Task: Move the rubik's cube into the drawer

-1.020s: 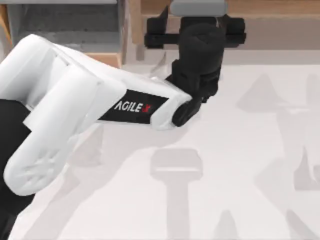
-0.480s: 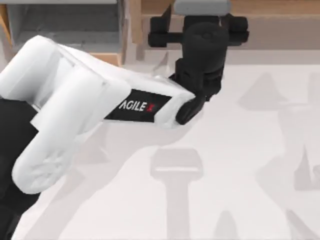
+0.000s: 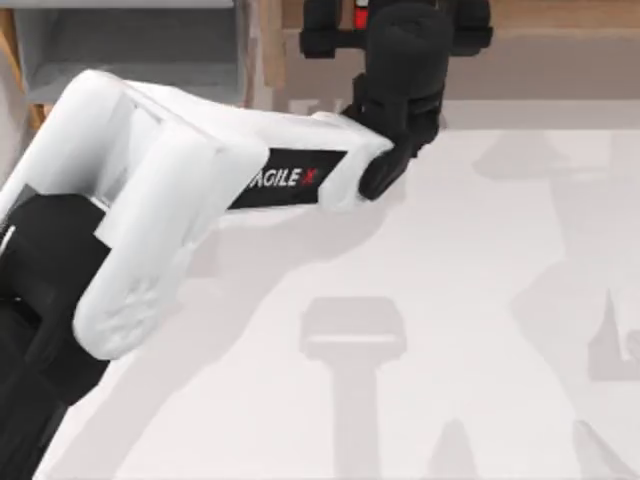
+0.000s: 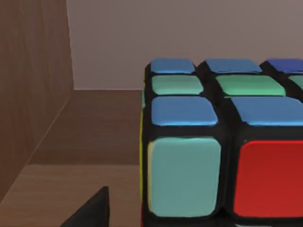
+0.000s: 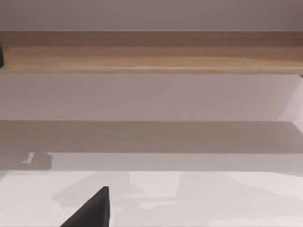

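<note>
Closest to us in the top view, our left arm (image 3: 150, 210) sweeps up from the lower left corner across the white table (image 3: 450, 300), white links with a black AgileX label. At its far end the black wrist ends in the left gripper (image 3: 395, 15), up at the far edge of the table, over the long light-wood shelf (image 3: 560, 50). A sliver of red between its crossbar and wrist is the rubik's cube (image 3: 361, 14). From the left wrist view the rubik's cube (image 4: 218, 142) sits right up against the camera, blue, green, pale teal and red stickers in black framing, with wood walls (image 4: 28, 94) just beside and behind it; one dark fingertip (image 4: 92, 213) pokes in at the edge. We can't tell for sure whether the left claw is clamped on the cube. Farther left at the back edge, the drawer (image 3: 130, 50) shows its grey interior, well apart from the cube. Our right wrist view looks across the table at the shelf (image 5: 151, 52), one dark fingertip (image 5: 92, 210) in frame; its claw state we can't tell.
</note>
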